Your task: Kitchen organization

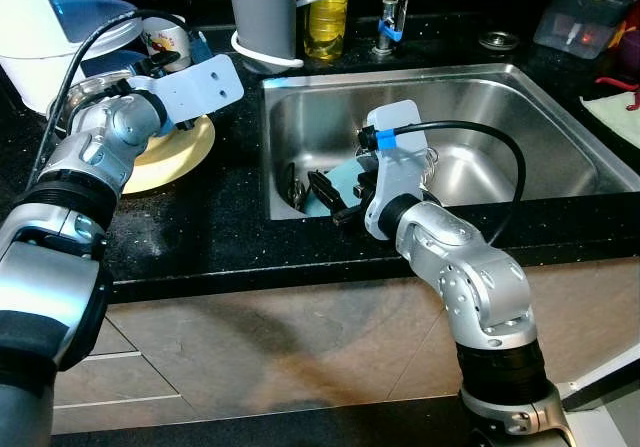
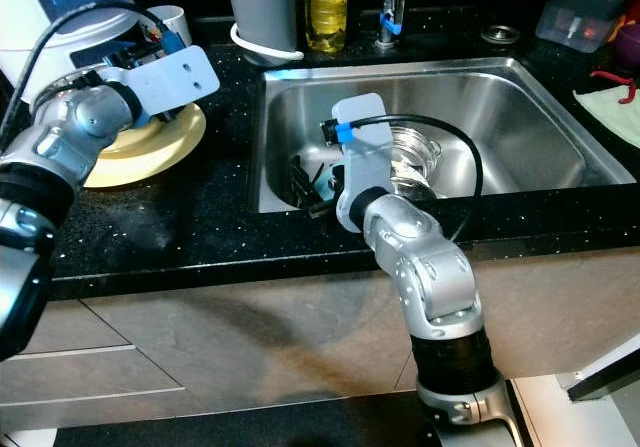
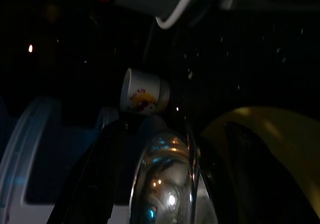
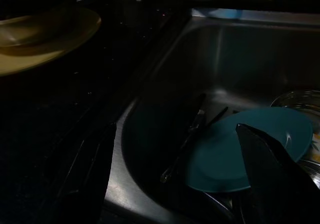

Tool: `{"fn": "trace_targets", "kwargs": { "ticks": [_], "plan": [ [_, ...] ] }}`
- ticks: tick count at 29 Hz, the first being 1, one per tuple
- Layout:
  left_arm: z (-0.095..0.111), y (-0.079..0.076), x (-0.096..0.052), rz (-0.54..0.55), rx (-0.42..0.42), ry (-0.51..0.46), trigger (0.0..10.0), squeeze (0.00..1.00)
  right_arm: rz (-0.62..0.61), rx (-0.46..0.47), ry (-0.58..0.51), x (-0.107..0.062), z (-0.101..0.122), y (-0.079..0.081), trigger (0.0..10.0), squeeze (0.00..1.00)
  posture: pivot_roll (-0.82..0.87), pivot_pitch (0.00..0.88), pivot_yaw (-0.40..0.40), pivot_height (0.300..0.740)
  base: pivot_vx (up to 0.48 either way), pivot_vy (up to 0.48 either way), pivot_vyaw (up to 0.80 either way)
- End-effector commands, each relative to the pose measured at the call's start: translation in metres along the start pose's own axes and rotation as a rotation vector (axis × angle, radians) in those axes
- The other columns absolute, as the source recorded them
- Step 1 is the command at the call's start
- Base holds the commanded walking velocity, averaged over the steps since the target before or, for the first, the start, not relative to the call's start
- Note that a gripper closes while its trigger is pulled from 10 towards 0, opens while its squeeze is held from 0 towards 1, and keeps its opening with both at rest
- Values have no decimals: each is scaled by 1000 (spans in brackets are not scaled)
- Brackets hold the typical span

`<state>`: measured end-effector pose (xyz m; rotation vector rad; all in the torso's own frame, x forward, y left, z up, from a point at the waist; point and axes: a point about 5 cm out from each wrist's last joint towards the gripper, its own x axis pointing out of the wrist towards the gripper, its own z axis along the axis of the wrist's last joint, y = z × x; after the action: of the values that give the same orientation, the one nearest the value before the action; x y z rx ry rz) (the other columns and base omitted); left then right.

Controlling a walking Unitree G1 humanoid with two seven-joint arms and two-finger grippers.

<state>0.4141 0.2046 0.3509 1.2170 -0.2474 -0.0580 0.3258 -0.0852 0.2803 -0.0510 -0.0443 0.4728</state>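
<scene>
— Black speckled counter (image 1: 230, 227) surrounds the steel sink (image 1: 560, 137); where is the round teal plate (image 4: 250, 149)?

— Flat in the sink, under the right gripper (image 4: 175, 176), fingers wide apart. Stiff, probably slippery; take its rim. The left gripper (image 3: 165, 184) is open around the rim of a shiny metal bowl (image 3: 167, 179).

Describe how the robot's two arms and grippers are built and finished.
Both arms are silver metal segments with black rubbery joint bands. Each wrist carries a pale grey flat plate; the right one has a blue-tagged black cable looping back. The left gripper and right gripper have long black fingers.
</scene>
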Motion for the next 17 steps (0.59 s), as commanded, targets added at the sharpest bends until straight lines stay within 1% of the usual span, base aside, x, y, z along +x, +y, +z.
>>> {"fn": "trace_targets", "kwargs": {
  "ticks": [1, 3, 11, 17],
  "plan": [
    [-8, 8, -3, 15, 28, 36, 10000, 0, 8, 6, -4, 2, 1, 2, 10000, 0, -12, 241, 34, 740, 0, 0, 0],
    [-11, 3, -3, 6, 47, 47, 10000, 0, 7, 7, -4, 1, 1, 2, 10000, 0, -11, 242, 37, 740, 0, 0, 0],
    [-15, -5, -3, -1, 79, 58, 10000, 0, 4, 5, -5, 1, 1, 2, 10000, 0, -10, 242, 40, 740, 0, 0, 0],
    [-13, -7, -2, 18, 62, 36, 10000, 0, 0, -3, -6, 0, 0, 2, 10000, 0, -17, 232, 43, 740, 0, 0, 0]
  ]
}}
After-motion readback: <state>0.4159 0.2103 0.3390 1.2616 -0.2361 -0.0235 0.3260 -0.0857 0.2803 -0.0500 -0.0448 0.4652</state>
